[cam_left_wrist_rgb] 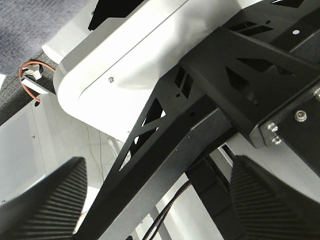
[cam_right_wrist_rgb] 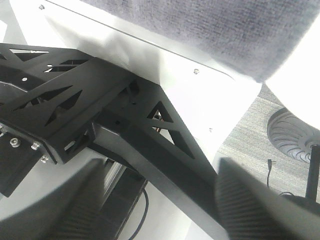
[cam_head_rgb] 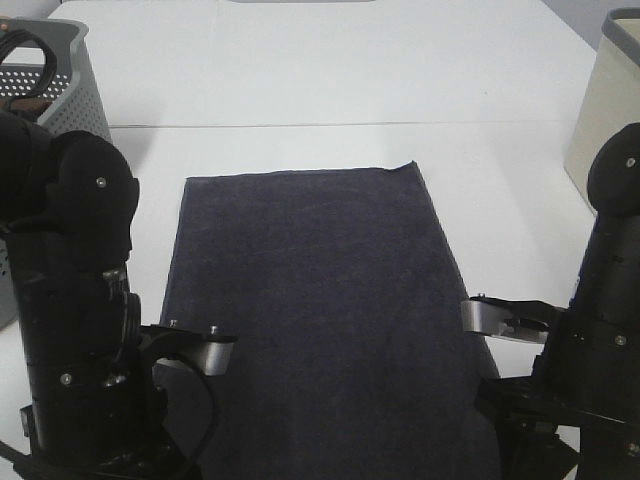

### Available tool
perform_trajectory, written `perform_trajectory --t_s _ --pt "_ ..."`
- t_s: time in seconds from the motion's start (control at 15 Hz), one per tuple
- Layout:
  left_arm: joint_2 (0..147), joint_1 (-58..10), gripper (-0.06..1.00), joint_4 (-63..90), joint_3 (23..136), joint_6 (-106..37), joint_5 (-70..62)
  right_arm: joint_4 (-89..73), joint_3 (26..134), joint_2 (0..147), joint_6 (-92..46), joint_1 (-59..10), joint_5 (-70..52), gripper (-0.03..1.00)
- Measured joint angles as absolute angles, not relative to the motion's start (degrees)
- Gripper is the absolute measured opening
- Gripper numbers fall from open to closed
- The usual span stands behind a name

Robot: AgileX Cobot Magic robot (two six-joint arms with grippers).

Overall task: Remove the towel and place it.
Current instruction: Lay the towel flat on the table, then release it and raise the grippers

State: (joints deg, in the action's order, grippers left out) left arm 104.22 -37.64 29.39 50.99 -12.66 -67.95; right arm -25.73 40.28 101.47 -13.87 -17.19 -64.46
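Observation:
The dark charcoal towel (cam_head_rgb: 315,300) lies spread flat on the white table (cam_head_rgb: 320,80), long side running from the middle to the front edge, where it passes out of view. In the left wrist view my left gripper (cam_left_wrist_rgb: 160,212) is open, its ribbed fingers (cam_left_wrist_rgb: 45,205) wide apart with nothing between them, and a towel (cam_left_wrist_rgb: 30,25) edge shows beyond. My right gripper (cam_right_wrist_rgb: 165,212) is open too, nothing between its fingers (cam_right_wrist_rgb: 260,200), with the towel (cam_right_wrist_rgb: 225,30) hanging over the table edge past it. Both grippers point down past the table's front edge.
A grey perforated basket (cam_head_rgb: 60,85) stands at the back left. A beige bin (cam_head_rgb: 605,110) stands at the right edge. Black frame struts (cam_left_wrist_rgb: 165,145) in front of the table cross both wrist views. Both arms (cam_head_rgb: 70,300) sit low at the front corners.

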Motion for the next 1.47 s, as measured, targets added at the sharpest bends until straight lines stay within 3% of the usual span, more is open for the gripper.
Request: perform_trajectory --t_s 0.4,0.67,1.0,1.2,1.47 --pt "102.85 -37.64 0.77 28.82 59.13 -13.46 -69.04 -23.49 43.83 97.75 -13.46 -17.19 -64.74 0.70" --pt "101.59 -36.73 0.77 18.39 70.87 -12.61 -69.33 -12.26 60.10 94.60 -10.14 -16.33 -65.60 0.70" --pt "103.02 -21.77 0.77 18.11 82.91 -11.97 -69.33 -17.42 78.21 100.44 -13.92 -5.10 -66.46 0.70" --pt "108.00 -14.73 0.77 18.11 90.64 -11.69 -69.39 -20.00 91.27 108.86 -15.24 -4.24 -69.16 0.70" --pt "117.80 -11.29 0.78 17.99 99.64 -11.57 -69.39 -21.66 108.40 122.44 -15.53 -4.24 -69.44 0.70"
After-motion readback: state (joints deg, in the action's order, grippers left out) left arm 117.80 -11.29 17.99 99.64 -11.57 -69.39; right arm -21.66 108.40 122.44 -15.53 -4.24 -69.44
